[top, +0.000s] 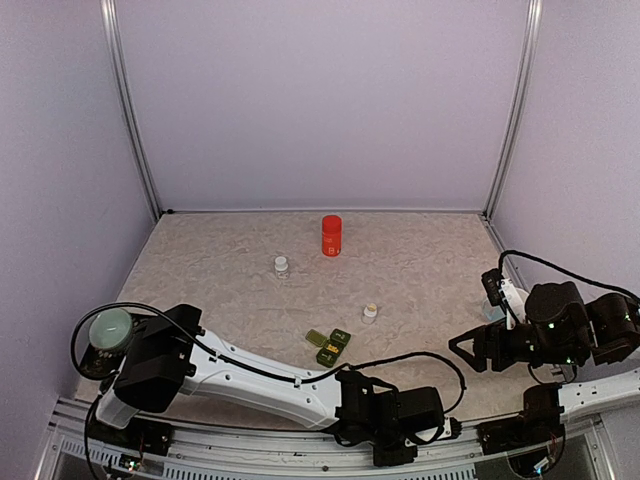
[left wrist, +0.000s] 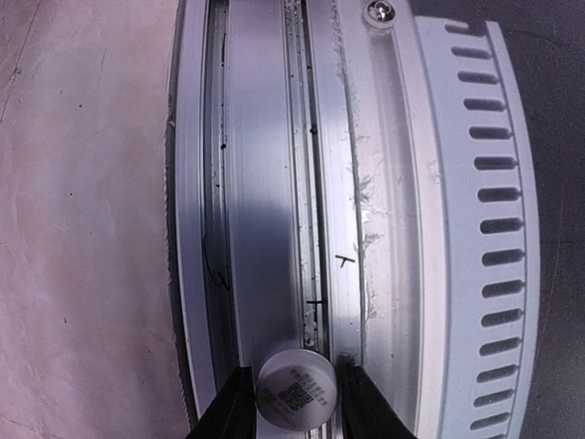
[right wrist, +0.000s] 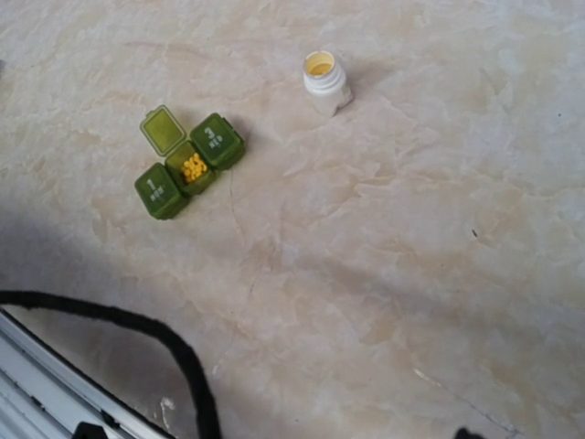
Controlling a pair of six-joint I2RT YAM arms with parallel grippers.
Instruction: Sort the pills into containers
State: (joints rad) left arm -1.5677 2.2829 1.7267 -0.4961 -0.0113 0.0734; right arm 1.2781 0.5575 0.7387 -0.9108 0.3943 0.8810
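Note:
The containers (right wrist: 187,165) are a green strip of three compartments lying on the table, also seen in the top view (top: 331,345). The middle compartment is open and holds several yellow pills (right wrist: 193,167); the lids marked 1 and 3 are down. An uncapped white bottle (right wrist: 325,80) stands beyond the strip. My left gripper (left wrist: 294,389) is shut on a small white round piece with a printed code (left wrist: 296,391), over the metal rail (left wrist: 265,183) at the table's near edge. My right gripper (top: 468,349) hovers open and empty at the right, far from the strip.
A red bottle (top: 331,235) and a small white capped bottle (top: 281,264) stand at the back of the table. A pale round mug (top: 110,328) sits near the left arm's shoulder. A black cable (right wrist: 174,347) loops across the near table surface.

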